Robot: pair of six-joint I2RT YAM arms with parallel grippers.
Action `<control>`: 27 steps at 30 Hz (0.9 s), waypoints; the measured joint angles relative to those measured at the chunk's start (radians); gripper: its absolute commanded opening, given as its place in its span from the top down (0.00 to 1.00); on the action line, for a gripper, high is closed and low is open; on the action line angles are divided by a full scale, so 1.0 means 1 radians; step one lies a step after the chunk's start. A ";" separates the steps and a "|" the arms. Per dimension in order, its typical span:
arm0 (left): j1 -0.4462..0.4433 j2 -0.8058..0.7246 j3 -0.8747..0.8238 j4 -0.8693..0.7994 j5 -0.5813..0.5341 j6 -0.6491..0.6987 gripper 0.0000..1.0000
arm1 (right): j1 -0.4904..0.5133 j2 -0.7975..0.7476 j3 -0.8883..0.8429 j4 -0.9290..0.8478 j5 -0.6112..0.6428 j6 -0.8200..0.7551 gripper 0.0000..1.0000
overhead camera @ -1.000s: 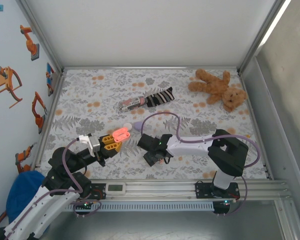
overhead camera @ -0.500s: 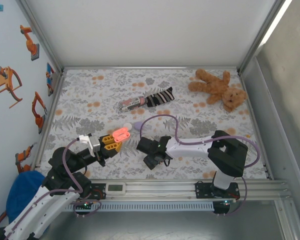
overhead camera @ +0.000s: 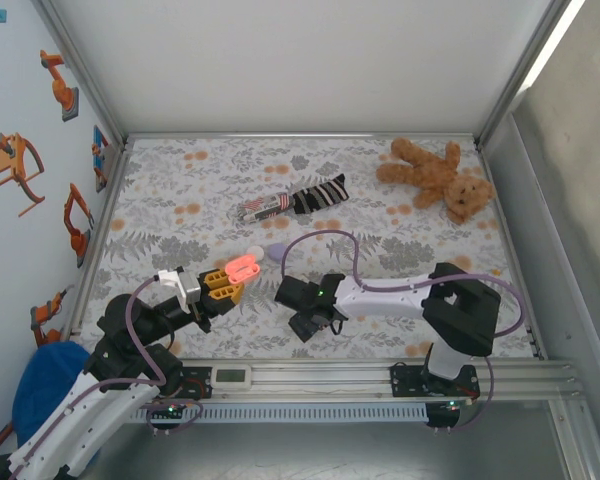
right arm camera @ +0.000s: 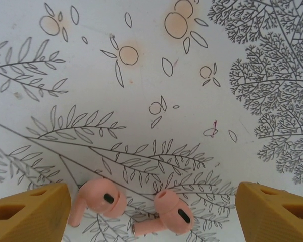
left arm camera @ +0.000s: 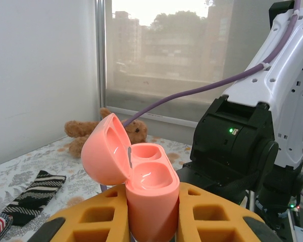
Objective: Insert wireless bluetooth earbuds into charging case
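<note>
A: Starting with the left gripper [left arm camera: 152, 222]: closed on anything?

B: Clamped tight around a pink charging case [left arm camera: 150, 194], with its lid [left arm camera: 105, 151] flipped up toward 10 o'clock and both inner wells bare. Held at about 8 o'clock, well above the flowered table [overhead camera: 160, 200] when seen from above.

A: And the right gripper [right arm camera: 152, 214]?

B: Spread wide, gripping nothing. Pointing down at the cloth near 6 o'clock from above, with one yellow fingertip [right arm camera: 30, 212] at 8 o'clock and the other at 4 o'clock in its own wrist view.

A: Found the earbuds [right arm camera: 98, 199]?

B: Yes. Lying flat on the cloth between those two fingertips, nearer the 8 o'clock one. Placed side by side, with one stem slanting toward 7 o'clock and the other stem pointing toward 9 o'clock at its neighbour. Touching or just apart, cannot tell.

A: Anything else worth noting?

B: Only a teddy bear [overhead camera: 438, 177] at 2 o'clock by the far edge, and a striped sock [overhead camera: 318, 194] near 12 o'clock. Both well apart from the grippers.
</note>
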 measured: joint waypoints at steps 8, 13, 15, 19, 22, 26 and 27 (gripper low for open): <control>0.000 0.000 0.000 0.000 -0.006 0.000 1.00 | -0.011 -0.147 0.001 -0.006 -0.072 -0.058 0.28; 0.000 0.000 0.000 0.000 -0.006 0.000 1.00 | -0.072 -0.158 0.000 0.006 -0.196 -0.118 0.34; 0.000 0.000 0.000 0.000 -0.006 0.000 1.00 | -0.093 -0.157 0.000 0.013 -0.244 -0.141 0.37; 0.000 0.000 0.000 -0.001 -0.007 0.000 1.00 | -0.115 -0.130 0.000 0.021 -0.307 -0.180 0.41; 0.000 0.000 0.000 -0.001 -0.007 0.000 1.00 | -0.135 -0.098 0.000 0.025 -0.336 -0.201 0.42; 0.000 0.000 0.000 -0.003 -0.007 0.000 1.00 | -0.150 -0.052 0.000 0.030 -0.360 -0.217 0.44; 0.000 0.000 0.000 -0.004 -0.007 0.000 1.00 | -0.150 -0.043 0.000 0.033 -0.362 -0.221 0.45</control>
